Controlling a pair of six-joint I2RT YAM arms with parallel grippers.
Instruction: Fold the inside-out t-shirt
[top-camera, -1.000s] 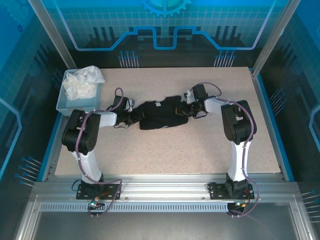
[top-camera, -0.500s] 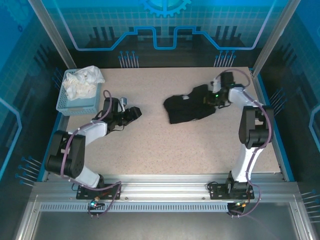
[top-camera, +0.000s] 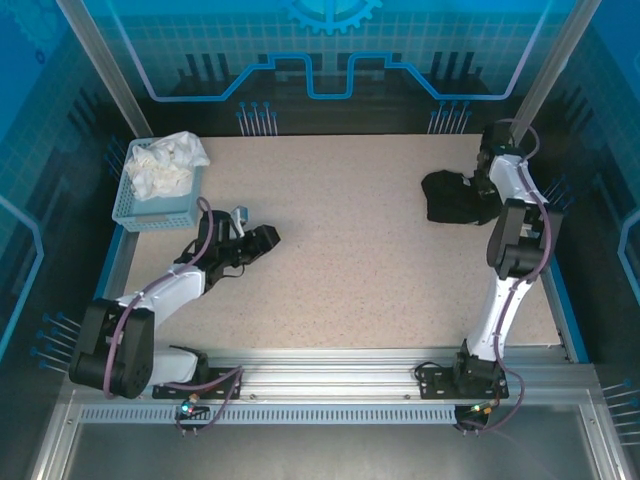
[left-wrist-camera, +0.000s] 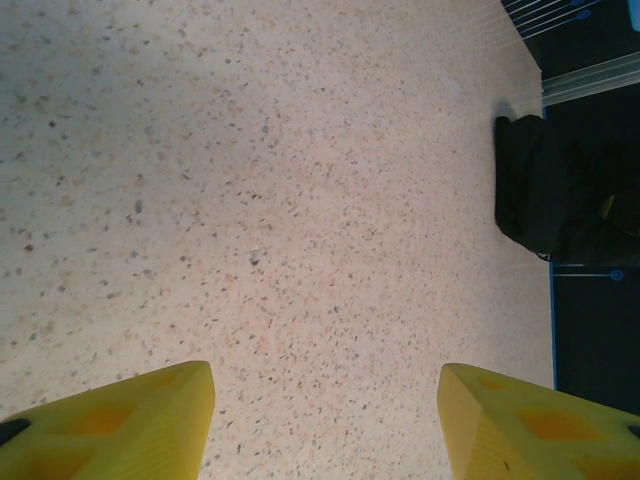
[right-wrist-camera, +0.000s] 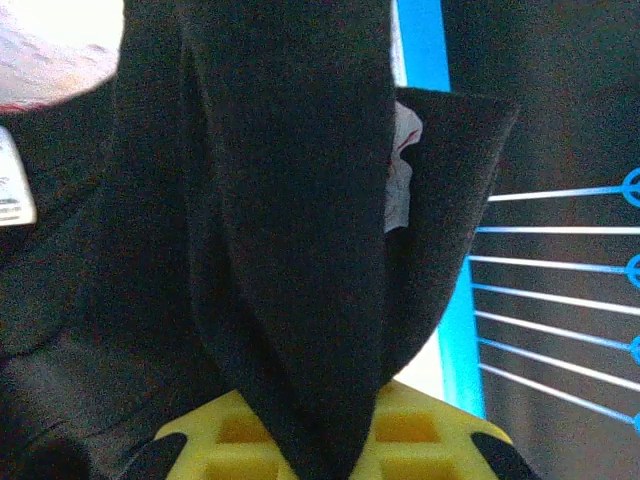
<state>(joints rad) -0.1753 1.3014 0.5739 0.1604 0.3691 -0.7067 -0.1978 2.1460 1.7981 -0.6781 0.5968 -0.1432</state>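
While my right tool (right-wrist-camera: 330, 450) clamps a fold of the inside-out t-shirt (top-camera: 452, 197), folded up, upper right at the counter (top-camera: 350, 290) edge, I'd set it down there slowly; my left tool (left-wrist-camera: 325, 420) gapes empty.

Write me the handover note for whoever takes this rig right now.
Left pincer: open, empty, over bare table.
Right pincer: shut on the t-shirt, which is folded up near the table's far right edge.
Done: the shirt is folded into a compact packet.
Left to do: lay it down on the right side, then let go.
White cloth sits in the blue basket, far left; not part of the job.
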